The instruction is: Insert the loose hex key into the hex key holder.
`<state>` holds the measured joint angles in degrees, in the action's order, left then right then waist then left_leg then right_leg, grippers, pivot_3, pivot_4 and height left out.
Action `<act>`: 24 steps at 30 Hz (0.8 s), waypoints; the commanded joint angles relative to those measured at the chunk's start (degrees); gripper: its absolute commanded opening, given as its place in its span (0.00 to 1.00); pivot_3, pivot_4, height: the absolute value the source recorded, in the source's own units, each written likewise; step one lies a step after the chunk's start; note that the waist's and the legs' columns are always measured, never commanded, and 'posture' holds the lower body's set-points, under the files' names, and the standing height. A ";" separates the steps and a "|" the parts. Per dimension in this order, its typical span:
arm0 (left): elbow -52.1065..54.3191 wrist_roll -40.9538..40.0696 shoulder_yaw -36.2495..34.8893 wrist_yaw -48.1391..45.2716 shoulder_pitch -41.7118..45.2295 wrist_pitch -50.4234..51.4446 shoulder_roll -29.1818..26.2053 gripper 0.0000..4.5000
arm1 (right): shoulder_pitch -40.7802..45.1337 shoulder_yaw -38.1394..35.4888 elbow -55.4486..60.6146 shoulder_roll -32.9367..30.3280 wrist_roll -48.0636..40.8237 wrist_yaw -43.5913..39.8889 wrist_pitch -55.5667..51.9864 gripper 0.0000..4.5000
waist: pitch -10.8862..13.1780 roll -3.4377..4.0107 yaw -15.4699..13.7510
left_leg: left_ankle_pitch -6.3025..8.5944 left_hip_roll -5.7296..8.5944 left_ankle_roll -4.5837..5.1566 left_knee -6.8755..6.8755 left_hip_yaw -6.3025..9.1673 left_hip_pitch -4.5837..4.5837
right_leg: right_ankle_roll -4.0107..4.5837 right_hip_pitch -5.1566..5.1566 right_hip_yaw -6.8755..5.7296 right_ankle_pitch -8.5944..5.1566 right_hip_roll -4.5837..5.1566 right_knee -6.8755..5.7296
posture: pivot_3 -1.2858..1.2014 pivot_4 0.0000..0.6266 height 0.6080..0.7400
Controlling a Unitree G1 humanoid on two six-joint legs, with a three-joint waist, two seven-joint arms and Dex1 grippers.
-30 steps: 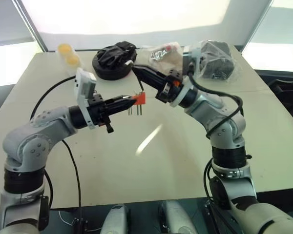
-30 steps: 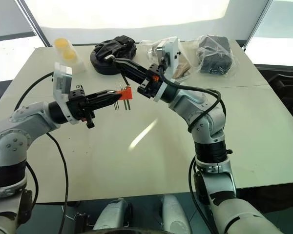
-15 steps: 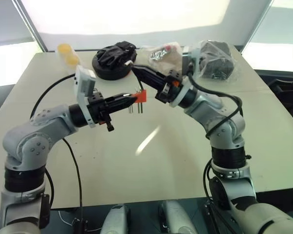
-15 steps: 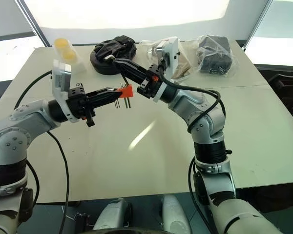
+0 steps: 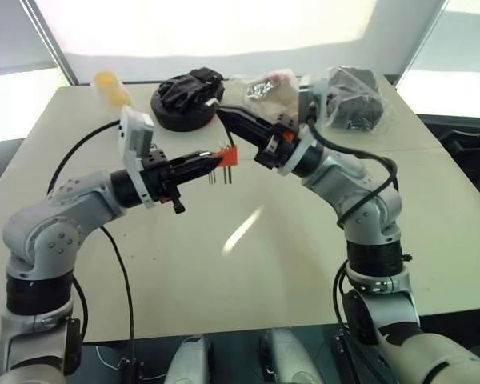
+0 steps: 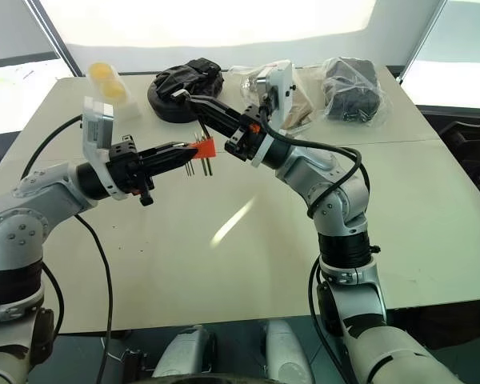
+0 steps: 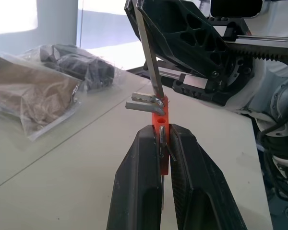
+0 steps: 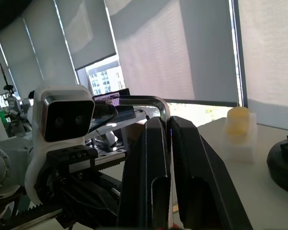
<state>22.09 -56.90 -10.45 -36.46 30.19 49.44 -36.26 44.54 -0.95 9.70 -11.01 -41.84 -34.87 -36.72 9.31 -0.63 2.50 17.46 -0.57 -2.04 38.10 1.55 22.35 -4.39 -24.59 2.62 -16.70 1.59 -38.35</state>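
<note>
Thin silver loose hex key [image 7: 149,52], bent end, entering orange hex key holder [image 7: 160,120]

Hex key holder [image 7: 160,125]: matt orange-red plastic block carrying thin grey metal keys; loose hex key [image 7: 150,60]: smooth, bright silver metal rod; left gripper [image 7: 164,153] fingers [image 7: 139,187]: matt black plastic; table [image 5: 304,264]: smooth, pale, faintly glossy surface; bags [image 5: 356,100]: clear, crinkled, shiny plastic film.
</note>
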 commanded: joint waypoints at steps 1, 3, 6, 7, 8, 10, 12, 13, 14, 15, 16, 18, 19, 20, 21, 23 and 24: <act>1.02 -0.92 -2.19 0.57 1.04 -1.19 0.03 0.00 | 0.86 -1.00 2.08 -0.02 -0.88 0.17 0.55 0.01 | 0.00 0.00 0.00 | 0.00 0.00 0.00 0.00 0.00 0.00 | 0.00 0.00 0.00 0.00 0.00 0.00 | 0.52 0.24 1.00; 1.02 -1.03 -2.36 0.83 1.09 -1.20 0.16 0.00 | 0.88 -1.09 1.93 0.01 -0.84 0.40 0.57 0.01 | 0.00 0.00 0.00 | 0.00 0.00 0.00 0.00 0.00 0.00 | 0.00 0.00 0.00 0.00 0.00 0.00 | 0.52 0.24 1.00; 0.94 -1.28 -2.71 1.19 1.30 -1.19 0.30 0.00 | 0.91 -1.24 1.90 0.06 -0.92 0.81 0.52 0.01 | 0.00 0.00 0.00 | 0.00 0.00 0.00 0.00 0.00 0.00 | 0.00 0.00 0.00 0.00 0.00 0.00 | 0.52 0.24 1.00; 0.93 -1.31 -2.75 1.22 1.37 -1.20 0.32 0.00 | 0.88 -1.28 1.83 0.10 -0.94 0.95 0.51 0.01 | 0.00 0.00 0.00 | 0.00 0.00 0.00 0.00 0.00 0.00 | 0.00 0.00 0.00 0.00 0.00 0.00 | 0.52 0.24 1.00; 0.97 -1.37 -2.81 1.28 1.45 -1.19 0.34 0.00 | 0.76 -1.29 1.75 0.11 -0.91 1.08 0.51 0.01 | 0.00 0.00 0.00 | 0.00 0.00 0.00 0.00 0.00 0.00 | 0.00 0.00 0.00 0.00 0.00 0.00 | 0.52 0.24 1.00; 0.99 -1.48 -2.88 1.40 1.62 -1.20 0.39 0.00 | 0.45 -1.24 1.58 0.02 -0.74 1.17 0.59 0.01 | 0.00 0.00 -0.01 | 0.00 0.00 0.00 0.00 0.00 0.00 | 0.00 0.00 0.00 0.00 0.00 0.00 | 0.52 0.24 1.00; 1.01 -1.55 -2.90 1.49 1.71 -1.23 0.39 0.00 | 0.18 -1.27 1.47 -0.13 -0.59 1.26 0.64 0.01 | 0.00 0.00 0.00 | 0.00 0.00 0.00 0.00 0.00 0.00 | 0.00 0.00 0.00 0.00 0.00 0.00 | 0.52 0.24 1.00; 1.03 -1.55 -2.90 1.50 1.75 -1.30 0.36 0.00 | 0.00 -1.36 1.31 -0.28 -0.46 1.30 0.71 0.01 | 0.00 0.00 0.00 | 0.00 0.00 0.00 0.00 0.00 0.00 | 0.00 0.00 0.00 0.00 0.00 0.00 | 0.52 0.24 1.00; 1.04 -1.56 -2.89 1.51 1.77 -1.35 0.32 0.00 | -0.12 -1.43 1.20 -0.39 -0.39 1.34 0.77 0.01 | 0.00 0.00 0.00 | 0.00 0.00 0.00 0.00 0.00 0.00 | 0.00 0.00 0.00 0.00 0.00 0.00 | 0.52 0.24 1.00; 0.99 -1.60 -2.91 1.52 1.85 -1.37 0.28 0.00 | -0.29 -1.39 1.07 -0.62 -0.11 1.32 0.88 0.01 | 0.00 0.00 0.00 | 0.00 0.00 0.00 0.00 0.00 0.00 | 0.00 0.00 0.00 0.00 0.00 0.00 | 0.52 0.24 1.00; 0.99 -1.64 -2.91 1.56 1.90 -1.38 0.26 0.00 | -0.55 -1.44 1.05 -0.81 -0.02 1.31 0.88 0.01 | 0.00 0.00 0.00 | 0.00 0.00 0.00 0.00 0.00 0.00 | 0.00 0.00 0.00 0.00 0.00 0.00 | 0.52 0.24 1.00; 1.03 -1.72 -2.96 1.64 1.97 -1.38 0.24 0.00 | -1.14 -1.43 1.26 -1.19 -0.02 1.27 0.77 0.18 | 0.00 -0.01 -0.02 | 0.00 0.00 0.00 0.00 0.00 0.00 | 0.00 0.00 0.00 0.00 0.00 0.00 | 0.52 0.24 1.00; 1.03 -1.73 -2.96 1.65 1.99 -1.40 0.22 0.00 | -1.39 -1.41 1.36 -1.34 -0.08 1.25 0.72 0.21 | 0.00 -0.01 -0.02 | 0.00 0.00 0.00 0.00 0.00 0.00 | 0.00 0.00 0.00 0.00 0.00 0.00 | 0.52 0.24 1.00; 1.02 -1.75 -2.96 1.66 2.01 -1.41 0.20 0.00 | -1.53 -1.36 1.42 -1.46 -0.14 1.26 0.74 0.32 | 0.00 -0.01 -0.04 | 0.00 0.00 0.00 0.00 0.00 0.00 | 0.00 0.00 0.00 0.00 0.01 0.00 | 0.52 0.24 1.00; 1.02 -1.77 -2.97 1.70 2.06 -1.39 0.21 0.00 | -1.82 -1.38 1.52 -1.70 -0.16 1.28 0.73 0.43 | 0.00 -0.01 -0.04 | 0.00 0.01 0.00 0.00 0.00 0.00 | 0.00 0.00 0.00 0.00 0.01 0.00 | 0.52 0.24 1.00; 1.08 -1.85 -3.02 1.76 2.10 -1.30 0.24 0.00 | -2.33 -1.51 1.81 -2.26 -0.32 1.23 0.40 0.67 | 0.00 -0.01 -0.02 | 0.00 0.01 0.00 0.01 -0.01 0.00 | 0.00 0.00 0.00 0.00 0.01 0.00 | 0.52 0.24 1.00; 1.11 -1.81 -3.00 1.74 2.06 -1.29 0.24 0.00 | -2.65 -1.57 2.09 -2.72 -0.44 1.01 0.11 0.78 | 0.00 -0.01 -0.01 | 0.00 0.01 0.00 0.01 0.00 0.00 | 0.00 0.00 0.00 0.00 0.00 0.00 | 0.52 0.24 1.00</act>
<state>22.08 -58.08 -12.16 -34.75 31.36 49.21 -35.77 41.91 -1.09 9.74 -12.95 -41.72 -33.60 -36.71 9.30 -0.63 2.49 17.46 -0.57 -2.04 38.11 1.55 22.35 -4.39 -24.59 2.62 -16.70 1.58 -38.35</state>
